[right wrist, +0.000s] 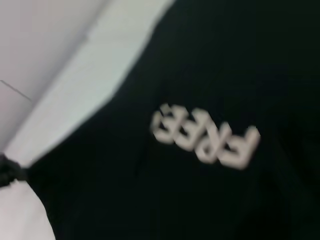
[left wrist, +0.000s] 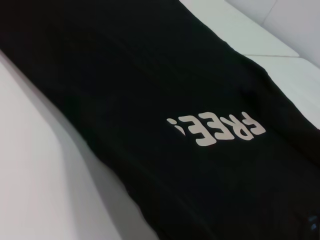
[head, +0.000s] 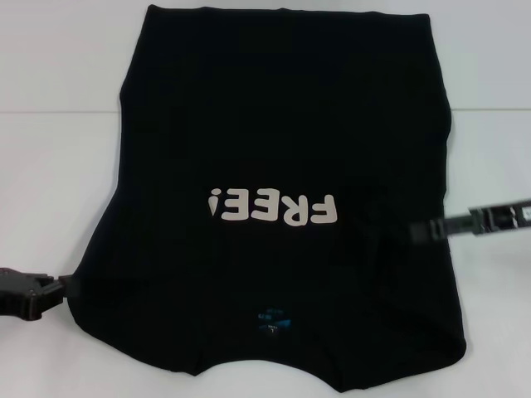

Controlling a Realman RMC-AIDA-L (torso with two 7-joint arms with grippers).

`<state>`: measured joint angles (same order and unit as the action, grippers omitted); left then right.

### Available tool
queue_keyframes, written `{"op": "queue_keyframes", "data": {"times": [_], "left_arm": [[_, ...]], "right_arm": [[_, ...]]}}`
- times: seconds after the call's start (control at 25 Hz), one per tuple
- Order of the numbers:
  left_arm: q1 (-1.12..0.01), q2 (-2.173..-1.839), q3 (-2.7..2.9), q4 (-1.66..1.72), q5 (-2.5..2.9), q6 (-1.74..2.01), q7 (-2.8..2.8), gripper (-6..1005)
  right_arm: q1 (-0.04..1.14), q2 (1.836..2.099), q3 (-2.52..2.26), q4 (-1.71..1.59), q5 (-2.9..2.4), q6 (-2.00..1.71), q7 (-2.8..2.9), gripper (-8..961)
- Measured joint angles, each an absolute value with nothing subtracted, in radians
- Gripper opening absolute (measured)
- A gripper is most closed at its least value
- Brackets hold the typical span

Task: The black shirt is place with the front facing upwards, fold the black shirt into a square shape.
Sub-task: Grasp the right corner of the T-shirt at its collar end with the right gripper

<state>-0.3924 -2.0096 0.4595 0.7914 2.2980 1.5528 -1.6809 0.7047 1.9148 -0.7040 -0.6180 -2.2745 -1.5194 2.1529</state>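
White bench (head: 50,166) carries the large black cotton shirt (head: 274,133) print-up with sleeves seemingly folded in, the further folds outstanding; left gripper (head: 65,287) and right gripper (head: 417,231) meet its edges, left jaws closed, right jaws open.

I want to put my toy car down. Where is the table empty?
Bare white table lies left of the large black cloth shirt, beyond the left end effector at its edge. Another bare strip lies right of the shirt, beyond the right end effector. The middle is crowded: the shirt covers it.
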Motion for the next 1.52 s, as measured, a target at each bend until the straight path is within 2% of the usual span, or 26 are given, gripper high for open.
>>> {"op": "queue_keyframes", "data": {"times": [0.36, 1.08, 1.52], "left_arm": [[-0.395, -2.022, 0.461, 0.794, 2.303, 1.547, -1.679, 19], [-0.393, -2.031, 0.459, 0.796, 2.304, 1.538, -1.666, 19], [-0.392, -2.032, 0.459, 0.794, 2.297, 1.537, -1.661, 19]], "right_arm": [[0.685, 1.899, -0.706, -0.636, -2.443, -1.623, 2.269, 914], [0.743, 1.937, -0.79, -0.649, -2.559, -1.642, 2.388, 879], [0.694, 1.946, -0.686, -0.662, -2.503, -1.623, 2.253, 832]]}}
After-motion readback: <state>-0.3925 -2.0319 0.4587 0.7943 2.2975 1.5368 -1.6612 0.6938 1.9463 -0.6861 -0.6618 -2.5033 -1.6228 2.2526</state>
